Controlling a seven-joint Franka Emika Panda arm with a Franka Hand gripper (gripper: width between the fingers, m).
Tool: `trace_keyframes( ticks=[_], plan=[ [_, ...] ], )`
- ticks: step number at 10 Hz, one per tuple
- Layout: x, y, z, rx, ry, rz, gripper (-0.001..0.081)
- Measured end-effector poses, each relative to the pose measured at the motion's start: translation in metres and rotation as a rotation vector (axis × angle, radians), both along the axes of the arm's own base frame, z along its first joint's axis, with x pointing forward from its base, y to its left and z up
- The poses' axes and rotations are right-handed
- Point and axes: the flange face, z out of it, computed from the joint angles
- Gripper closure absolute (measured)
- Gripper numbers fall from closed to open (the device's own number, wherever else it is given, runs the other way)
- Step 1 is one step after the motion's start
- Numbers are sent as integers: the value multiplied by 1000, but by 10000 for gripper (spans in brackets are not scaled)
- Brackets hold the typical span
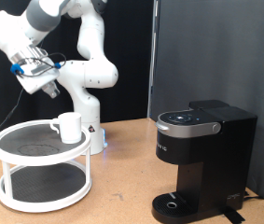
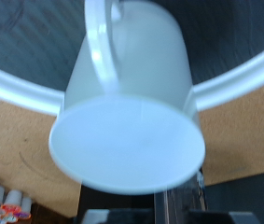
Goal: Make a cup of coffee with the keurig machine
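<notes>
1. Exterior view: the tool (image 1: 49, 87) hangs raised at the exterior view's upper left, above the rack; I cannot tell whether its fingers are apart or closed.
2. The cup (image 1: 69, 127) stands upright on the top tier of a white two-tier rack (image 1: 10, 145), apart from the tool.
3. The keurig machine (image 1: 201, 159) sits on the wooden bench (image 1: 122, 187) at the exterior view's right, lid down.
4. The wrist view is filled by the cup (image 2: 132, 112), its handle showing.

White cup (image 2: 132, 112) fills view, handle visible
</notes>
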Motion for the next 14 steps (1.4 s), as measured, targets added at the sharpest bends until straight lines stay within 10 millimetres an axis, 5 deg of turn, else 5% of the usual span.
trace_keyframes(
  ticks=[3, 4, 5, 7, 8, 9, 14],
  plan=[
    [2, 0, -29, -47, -16, 19, 777],
    [0, 0, -34, -50, -22, 31, 601],
    [-1, -1, -38, -53, -29, 37, 601],
    [-4, -4, -42, -53, -41, 43, 280],
    [-5, -6, -43, -56, -51, 41, 280],
    [-7, -8, -44, -57, -58, 35, 124],
    [-4, -8, -63, -43, -12, 41, 72]
  ],
)
